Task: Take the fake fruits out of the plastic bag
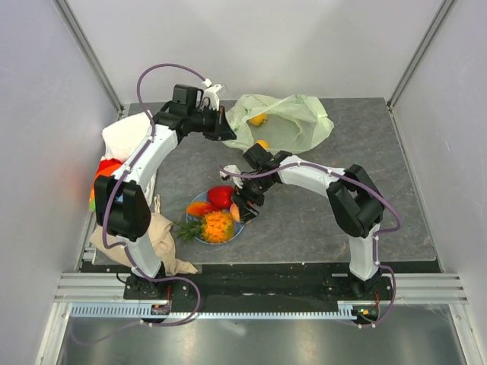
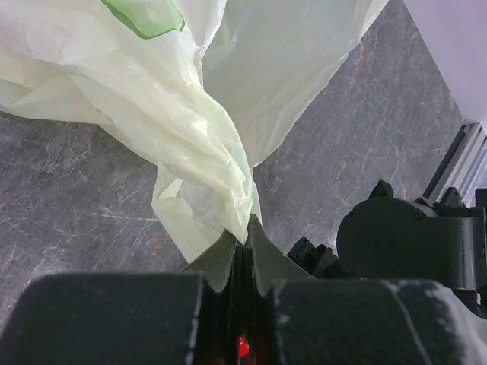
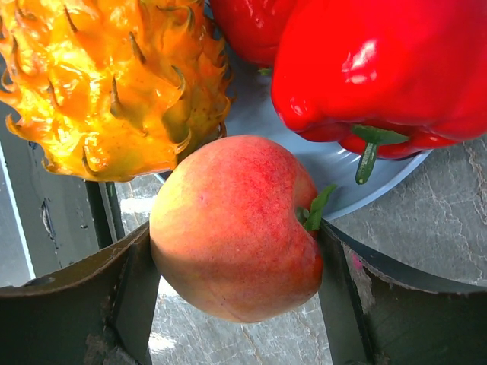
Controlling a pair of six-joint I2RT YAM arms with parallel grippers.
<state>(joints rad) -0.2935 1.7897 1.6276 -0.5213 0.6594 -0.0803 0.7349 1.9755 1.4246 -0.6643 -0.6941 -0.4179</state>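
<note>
peach point(image 3: 236, 228) pinched between the fingers of the right gripper point(image 3: 237, 258) at the rim of the blue plate point(image 3: 335, 179) | pineapple point(image 3: 114, 84) and red pepper point(image 3: 396, 68) on the plate beside it | plastic bag point(image 1: 293, 122) at the far side of the table point(image 1: 325, 231), yellow-orange fruits point(image 1: 259, 119) showing through | left gripper point(image 2: 243, 243) pressed together on a bag fold

top: overhead, far | left: near bag point(image 2: 190, 122) | right: near peach point(image 3: 232, 228)

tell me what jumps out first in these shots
A glossy peach fills the right wrist view, clamped in the jaws of the right gripper at the rim of the plate, which holds an orange pineapple and a red pepper. Farther back, the left gripper pinches a fold of the pale plastic bag.
</note>
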